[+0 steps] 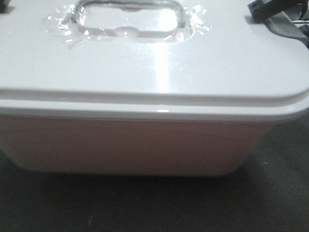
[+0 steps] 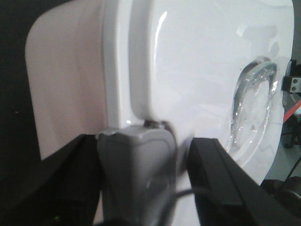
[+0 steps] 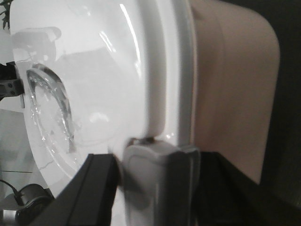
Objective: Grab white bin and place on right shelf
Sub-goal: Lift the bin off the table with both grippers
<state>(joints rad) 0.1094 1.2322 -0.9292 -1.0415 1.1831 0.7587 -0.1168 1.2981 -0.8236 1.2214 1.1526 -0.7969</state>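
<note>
jaws of left gripper (image 2: 169,150) and right gripper (image 3: 131,160) look clamped on the bin (image 1: 145,145) at each end, grab seems done, next calls for a level carry to the unseen shelf.

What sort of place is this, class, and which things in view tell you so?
Hard to say, since the white bin fills the views. It is probably an indoor work or storage space, judging by the dark surface beneath the bin and the blurred equipment at the edges.
</note>
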